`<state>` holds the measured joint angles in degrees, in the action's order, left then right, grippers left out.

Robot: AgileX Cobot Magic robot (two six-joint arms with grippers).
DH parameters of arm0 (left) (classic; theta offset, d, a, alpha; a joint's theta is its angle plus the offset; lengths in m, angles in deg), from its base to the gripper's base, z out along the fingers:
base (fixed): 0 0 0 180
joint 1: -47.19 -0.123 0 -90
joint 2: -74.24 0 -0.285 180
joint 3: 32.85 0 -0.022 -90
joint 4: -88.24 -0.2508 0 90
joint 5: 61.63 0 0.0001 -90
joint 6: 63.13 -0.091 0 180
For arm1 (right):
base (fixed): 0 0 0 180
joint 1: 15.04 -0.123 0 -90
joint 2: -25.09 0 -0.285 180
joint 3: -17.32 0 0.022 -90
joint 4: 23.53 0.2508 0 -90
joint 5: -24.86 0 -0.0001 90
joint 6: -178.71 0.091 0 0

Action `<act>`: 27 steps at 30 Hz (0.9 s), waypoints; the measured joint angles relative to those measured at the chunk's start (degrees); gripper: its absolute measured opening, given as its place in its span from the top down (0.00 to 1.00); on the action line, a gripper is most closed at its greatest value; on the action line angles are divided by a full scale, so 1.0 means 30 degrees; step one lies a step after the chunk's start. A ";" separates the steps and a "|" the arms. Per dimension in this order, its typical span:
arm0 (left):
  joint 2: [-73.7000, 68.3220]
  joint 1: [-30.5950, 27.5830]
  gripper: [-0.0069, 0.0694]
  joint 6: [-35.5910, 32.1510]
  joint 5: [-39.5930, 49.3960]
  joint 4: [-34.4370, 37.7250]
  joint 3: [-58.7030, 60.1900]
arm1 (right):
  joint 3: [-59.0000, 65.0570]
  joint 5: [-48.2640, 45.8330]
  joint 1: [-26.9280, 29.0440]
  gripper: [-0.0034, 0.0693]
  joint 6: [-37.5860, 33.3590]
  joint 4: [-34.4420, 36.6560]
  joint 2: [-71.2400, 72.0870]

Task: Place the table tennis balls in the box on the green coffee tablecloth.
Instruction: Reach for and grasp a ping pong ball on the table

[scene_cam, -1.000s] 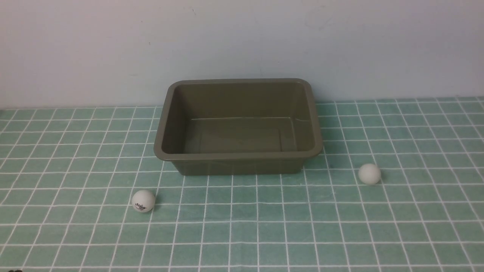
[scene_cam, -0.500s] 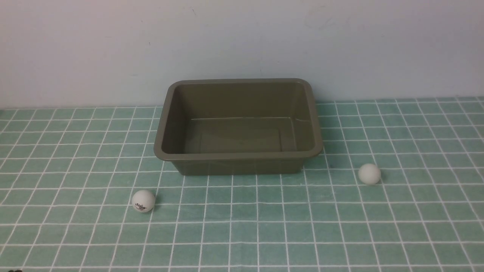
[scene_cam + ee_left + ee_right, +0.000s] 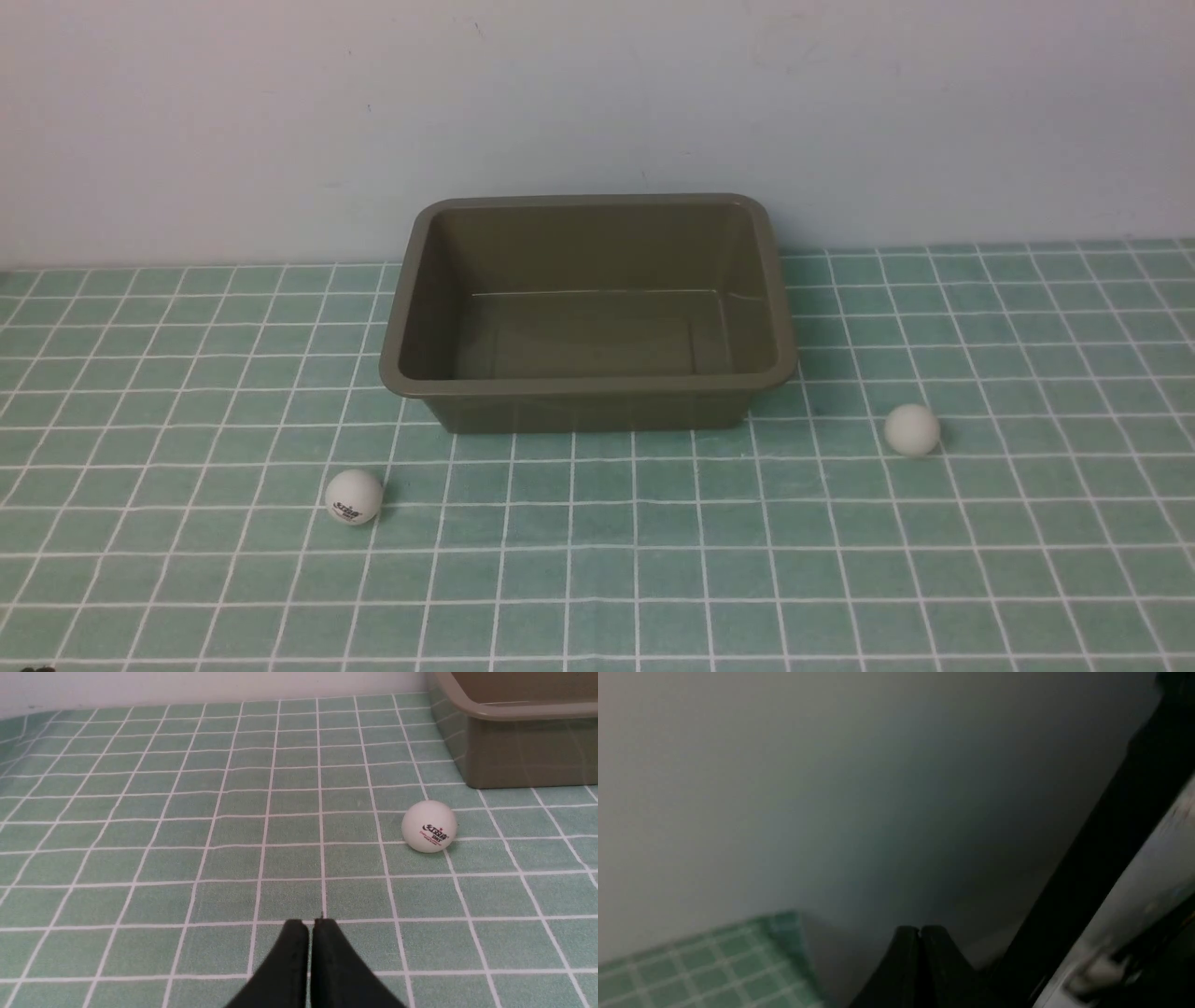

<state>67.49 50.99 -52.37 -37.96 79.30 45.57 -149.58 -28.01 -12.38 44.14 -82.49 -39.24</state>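
The small white ball with a printed logo lies on the teal-green checked cloth, near the front left corner of the rectangular olive-brown plastic box. The plain white ball lies right of it. My left gripper is closed and holds nothing. My right gripper, in a dim view, seems closed too.

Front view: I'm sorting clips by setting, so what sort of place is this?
Probably a staged indoor tabletop for robot trials: a checked green tablecloth against a bare pale wall, holding an empty box and two table tennis balls.
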 joint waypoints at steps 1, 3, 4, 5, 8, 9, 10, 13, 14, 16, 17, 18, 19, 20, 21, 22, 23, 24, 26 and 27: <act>0.0000 0.0000 0.91 0.0000 0.0000 0.0000 0.0000 | 0.0000 -0.0410 0.0000 0.98 -0.0646 0.1774 0.0000; 0.0000 0.0000 0.91 0.0000 0.0000 0.0000 0.0000 | 0.0000 -0.0476 0.0000 0.98 -0.2093 0.4673 0.0000; 0.0000 0.0000 0.91 0.0000 0.0000 0.0000 0.0000 | 0.0000 -0.0282 0.0000 0.98 -0.3506 0.6875 0.0000; 0.0000 0.0000 0.91 0.0000 0.0000 0.0000 0.0000 | 0.0000 0.0040 0.0000 0.98 -0.4571 0.8343 0.0000; 0.0000 0.0000 0.91 0.0000 0.0000 0.0000 0.0000 | 0.0000 0.1714 0.0000 0.98 -1.0129 1.4579 0.0000; 0.0000 0.0000 0.91 0.0000 0.0000 0.0000 0.0000 | 0.0000 0.2201 0.0000 0.98 -1.2039 1.6411 0.0000; 0.0000 0.0000 0.91 0.0000 0.0000 0.0000 0.0000 | 0.0000 0.2477 0.0000 0.98 -1.3270 1.7554 0.0000; 0.0000 0.0000 0.91 0.0000 0.0000 0.0000 0.0000 | 0.0000 0.2608 0.0000 0.98 -1.6819 2.0873 0.0000; 0.0000 0.0000 0.91 0.0000 0.0000 0.0000 0.0000 | 0.0000 0.2494 0.0000 0.98 -1.7929 2.1991 -0.0017; 0.0000 0.0000 0.91 0.0000 0.0000 0.0000 0.0000 | 0.0000 0.1981 0.0000 0.98 -1.9509 2.3743 -0.0063; 0.0000 0.0000 0.91 0.0000 0.0000 0.0000 0.0000 | 0.0000 0.1554 0.0000 0.98 -2.0256 2.4729 -0.0140; 0.0000 0.0000 0.91 0.0000 0.0000 0.0000 0.0000 | 0.0000 0.1133 0.0000 0.97 -2.0729 2.5421 -0.0207; 0.0000 0.0000 0.91 0.0000 0.0000 0.0000 0.0000 | 0.0000 0.0688 0.0000 0.97 -2.1042 2.6021 -0.0286; 0.0000 0.0000 0.91 0.0000 0.0000 0.0000 0.0000 | 0.0000 0.0287 0.0000 0.96 -2.1316 2.6499 -0.0351; 0.0000 0.0000 0.91 0.0000 0.0000 0.0000 0.0000 | 0.0000 -0.0103 0.0000 0.95 -2.1559 2.6882 -0.0390; 0.0000 0.0000 0.91 0.0000 0.0000 0.0000 0.0000 | 0.0000 -0.0554 0.0000 0.93 -2.1785 2.7250 -0.0467; 0.0000 0.0000 0.91 0.0000 0.0000 0.0000 0.0000 | 0.0000 -0.0839 0.0000 0.92 -2.1879 2.7430 -0.0540; 0.0000 0.0000 0.91 0.0000 0.0000 0.0000 0.0000 | 0.0000 -0.1137 0.0000 0.90 -2.1954 2.7539 -0.0589; 0.0000 0.0000 0.91 0.0000 0.0000 0.0000 0.0000 | 0.0000 -0.1483 0.0000 0.85 -2.2011 2.7610 -0.0756; 0.0000 0.0000 0.91 0.0000 0.0000 0.0000 0.0000 | 0.0000 -0.1605 0.0000 0.82 -2.2016 2.7650 -0.0883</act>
<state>67.49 50.99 -52.37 -37.96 79.30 45.57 -149.58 -32.83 -12.38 -21.91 0.46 -41.89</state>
